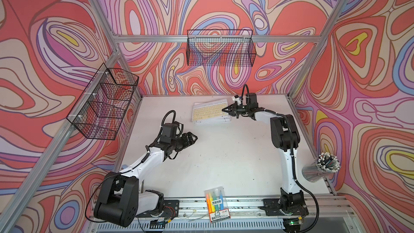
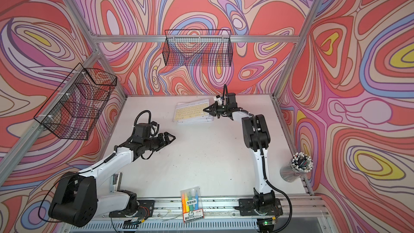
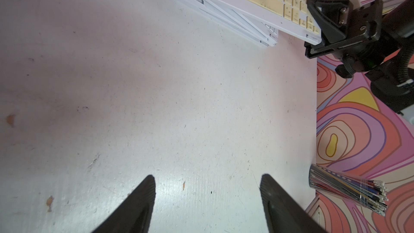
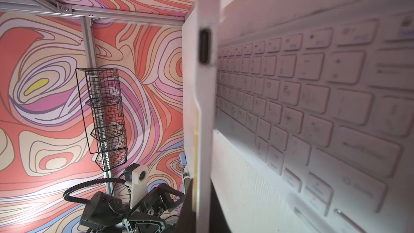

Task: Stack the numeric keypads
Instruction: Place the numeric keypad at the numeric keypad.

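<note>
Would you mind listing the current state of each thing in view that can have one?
other keypads: stacked flat, edges uneven
yellow keypad: atop them, skewed, one end gripped
right gripper: fingers shut on the yellow keypad
left gripper: fingers open, empty
marker pack: lying flat, untouched
pen cup: standing, full
back wire basket: apparently empty
side wire basket: apparently empty

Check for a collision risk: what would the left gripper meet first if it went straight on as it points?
Probably the keypad stack: only bare table lies between it and the left gripper. Depth is unclear; angled down, it might touch table first.
</note>
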`<action>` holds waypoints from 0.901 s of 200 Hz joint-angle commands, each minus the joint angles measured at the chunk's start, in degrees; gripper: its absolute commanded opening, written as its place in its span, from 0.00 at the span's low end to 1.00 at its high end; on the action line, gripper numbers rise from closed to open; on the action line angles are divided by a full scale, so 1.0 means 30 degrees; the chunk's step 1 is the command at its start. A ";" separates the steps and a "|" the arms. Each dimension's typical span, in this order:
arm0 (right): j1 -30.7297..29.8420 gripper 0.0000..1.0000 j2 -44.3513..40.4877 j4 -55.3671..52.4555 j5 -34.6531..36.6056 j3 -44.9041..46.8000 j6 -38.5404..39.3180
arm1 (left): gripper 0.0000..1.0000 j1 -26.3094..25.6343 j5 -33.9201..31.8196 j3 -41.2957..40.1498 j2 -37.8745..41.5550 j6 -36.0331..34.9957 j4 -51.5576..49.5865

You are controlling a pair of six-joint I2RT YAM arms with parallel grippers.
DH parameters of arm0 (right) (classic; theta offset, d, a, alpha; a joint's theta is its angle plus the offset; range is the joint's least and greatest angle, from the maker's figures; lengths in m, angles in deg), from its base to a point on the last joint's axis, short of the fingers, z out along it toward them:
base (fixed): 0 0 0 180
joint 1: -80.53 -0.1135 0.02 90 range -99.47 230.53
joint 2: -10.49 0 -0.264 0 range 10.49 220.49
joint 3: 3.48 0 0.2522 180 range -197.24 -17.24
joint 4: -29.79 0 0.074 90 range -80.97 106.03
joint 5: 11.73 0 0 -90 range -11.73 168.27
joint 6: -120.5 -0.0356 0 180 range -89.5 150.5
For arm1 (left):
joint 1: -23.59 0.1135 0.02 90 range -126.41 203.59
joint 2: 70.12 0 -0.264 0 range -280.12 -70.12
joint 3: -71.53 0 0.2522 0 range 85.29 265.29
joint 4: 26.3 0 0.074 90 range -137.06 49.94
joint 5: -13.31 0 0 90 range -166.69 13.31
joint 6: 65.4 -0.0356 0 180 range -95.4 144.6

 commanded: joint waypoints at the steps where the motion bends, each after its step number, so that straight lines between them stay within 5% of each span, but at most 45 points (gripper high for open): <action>1: 0.0430 0.00 0.0516 0.3015 -0.1006 -0.0779 -0.1517 | 0.77 0.0104 0.0145 0.0291 -0.0430 -0.0122 -0.0009; 159: 0.0717 0.00 0.3048 0.1247 -0.1079 -0.2090 -0.0495 | 0.80 0.0114 0.0151 0.0401 -0.1657 -0.0180 0.0264; 180: 0.0732 0.11 0.2815 -0.1115 -0.0408 -0.2562 0.1216 | 0.82 0.0104 0.0094 0.0357 -0.1622 -0.0206 0.0221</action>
